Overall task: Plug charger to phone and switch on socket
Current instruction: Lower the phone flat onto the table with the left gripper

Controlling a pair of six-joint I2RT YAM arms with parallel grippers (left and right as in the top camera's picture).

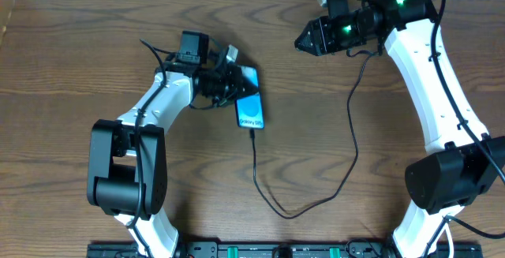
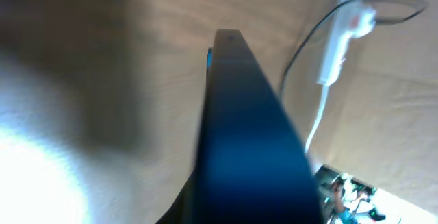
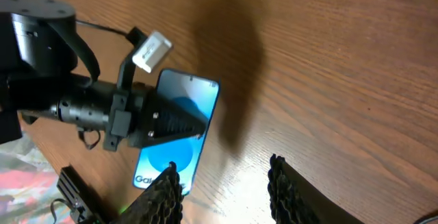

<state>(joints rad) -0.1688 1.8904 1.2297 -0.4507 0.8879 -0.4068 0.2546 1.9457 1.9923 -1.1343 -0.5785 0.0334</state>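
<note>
The phone (image 1: 250, 112) is held above the wooden table with its blue screen lit. It also shows in the right wrist view (image 3: 179, 131) and edge-on in the left wrist view (image 2: 246, 135). My left gripper (image 1: 230, 80) is shut on the phone's far end. The charger (image 1: 353, 143), a thin black cable, meets the phone's near end and loops across the table up towards my right arm. The white socket (image 2: 340, 42) with a red mark shows only in the left wrist view; overhead, my right arm hides it. My right gripper (image 1: 302, 43) (image 3: 224, 166) is open and empty above the table.
A thick white cord (image 2: 313, 125) trails from the socket. A small white block sits on the left gripper's bracket. The arm bases (image 1: 126, 171) stand at the front left and right.
</note>
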